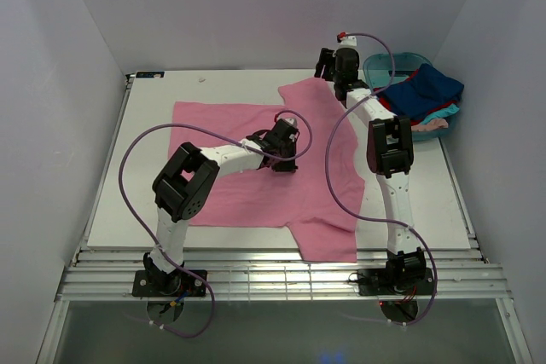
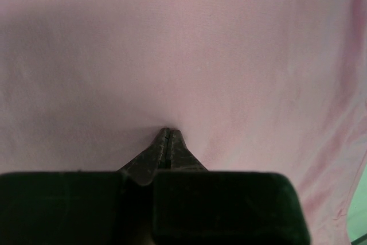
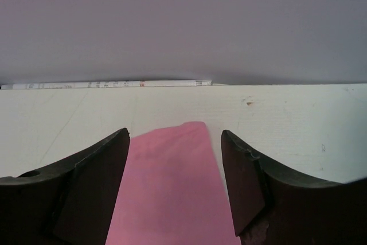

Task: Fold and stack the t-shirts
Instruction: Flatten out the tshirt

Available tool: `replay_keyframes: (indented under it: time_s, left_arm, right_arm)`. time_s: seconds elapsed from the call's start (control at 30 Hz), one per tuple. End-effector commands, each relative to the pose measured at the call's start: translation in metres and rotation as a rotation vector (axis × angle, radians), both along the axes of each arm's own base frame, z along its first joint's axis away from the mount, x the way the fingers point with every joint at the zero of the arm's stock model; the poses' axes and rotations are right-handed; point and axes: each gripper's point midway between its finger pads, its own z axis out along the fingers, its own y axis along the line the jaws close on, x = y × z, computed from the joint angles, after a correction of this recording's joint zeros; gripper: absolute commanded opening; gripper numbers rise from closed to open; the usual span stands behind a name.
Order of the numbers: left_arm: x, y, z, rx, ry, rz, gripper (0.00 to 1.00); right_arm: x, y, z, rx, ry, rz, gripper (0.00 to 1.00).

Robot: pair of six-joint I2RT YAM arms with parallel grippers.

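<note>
Evidently, little is done. The pink t-shirt (image 1: 230, 202) is spread out, hardly folded, and is pressed under the clenched tips of the left gripper (image 2: 166, 133). One end of it is seen between the released fingers of the right gripper (image 3: 175, 136). The other t-shirts (image 1: 426, 91) are heaped in the teal tub (image 1: 401, 59), apart from both.

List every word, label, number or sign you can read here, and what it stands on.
Nothing is legible.
White strip along the table's far edge, right wrist view: small marks, too blurred to read.
Dark tag at the table's far left corner, top view: too small to read.
Pink t-shirt: no print visible.
</note>
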Motion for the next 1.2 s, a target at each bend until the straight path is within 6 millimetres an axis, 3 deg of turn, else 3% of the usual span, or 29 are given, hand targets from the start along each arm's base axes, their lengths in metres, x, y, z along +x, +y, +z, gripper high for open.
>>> replay_keyframes:
  time_s: [0.0,0.03,0.07,0.1,0.13,0.17,0.2,0.23,0.3,0.33,0.37,0.43,0.5,0.53,0.57,0.63,0.83,1.03,1.17]
  left_arm:
    - [-0.013,0.023,-0.009,0.152,0.011,-0.003,0.00]
    - [-0.007,0.029,-0.001,0.174,-0.012,0.010,0.00]
    - [0.003,0.034,0.010,0.186,-0.045,0.026,0.00]
    - [0.019,0.040,0.031,0.198,-0.109,0.050,0.00]
    - [0.039,0.061,0.042,0.199,-0.126,0.104,0.00]
    - [0.052,0.075,0.063,0.170,-0.155,0.143,0.00]
    - [0.063,0.091,0.071,0.155,-0.160,0.179,0.00]
    - [0.087,0.130,0.078,0.127,-0.161,0.257,0.00]
    - [0.109,0.174,0.094,0.115,-0.191,0.339,0.09]
    - [0.125,0.214,0.100,0.133,-0.209,0.400,0.16]
    - [0.133,0.231,0.103,0.146,-0.220,0.424,0.30]
    - [0.154,0.270,0.113,0.170,-0.249,0.485,0.44]
    - [0.166,0.288,0.116,0.196,-0.266,0.492,0.52]
    - [0.172,0.300,0.109,0.214,-0.254,0.505,0.52]
    - [0.182,0.306,0.118,0.218,-0.280,0.514,0.52]
    - [0.191,0.320,0.114,0.253,-0.285,0.519,0.52]
    - [0.220,0.338,0.103,0.338,-0.325,0.507,0.50]
    - [0.231,0.370,0.087,0.402,-0.327,0.550,0.49]
    - [0.233,0.392,0.082,0.406,-0.326,0.598,0.49]
  right_arm:
    - [0.004,0.001,0.059,0.035,-0.134,0.016,0.71]
    - [-0.004,0.000,0.042,0.018,-0.092,0.022,0.71]
    - [-0.012,-0.001,0.059,0.017,-0.108,0.028,0.71]
    - [-0.018,-0.001,0.057,0.010,-0.095,0.042,0.71]
    - [-0.027,-0.002,0.041,-0.009,-0.052,0.055,0.71]
    - [-0.033,-0.001,0.050,-0.016,-0.052,0.071,0.70]
    - [-0.042,0.001,0.040,-0.028,0.004,0.100,0.69]
    - [-0.046,0.001,0.036,-0.041,0.029,0.111,0.69]
    - [-0.053,0.002,0.031,-0.051,0.077,0.130,0.65]
    - [-0.058,0.000,0.023,-0.064,0.116,0.133,0.65]
    - [-0.060,0.000,0.020,-0.075,0.128,0.137,0.63]
    - [-0.065,-0.002,0.011,-0.093,0.166,0.142,0.62]
    - [-0.066,-0.003,0.009,-0.100,0.179,0.142,0.62]
    - [-0.065,-0.003,0.008,-0.101,0.186,0.142,0.62]
    - [-0.068,-0.004,-0.004,-0.109,0.231,0.144,0.62]
    - [-0.064,-0.003,0.002,-0.109,0.235,0.144,0.62]
    - [-0.071,-0.009,-0.019,-0.138,0.312,0.138,0.61]
    - [-0.072,-0.018,-0.046,-0.142,0.369,0.137,0.61]
    - [-0.070,-0.019,-0.053,-0.122,0.385,0.162,0.60]
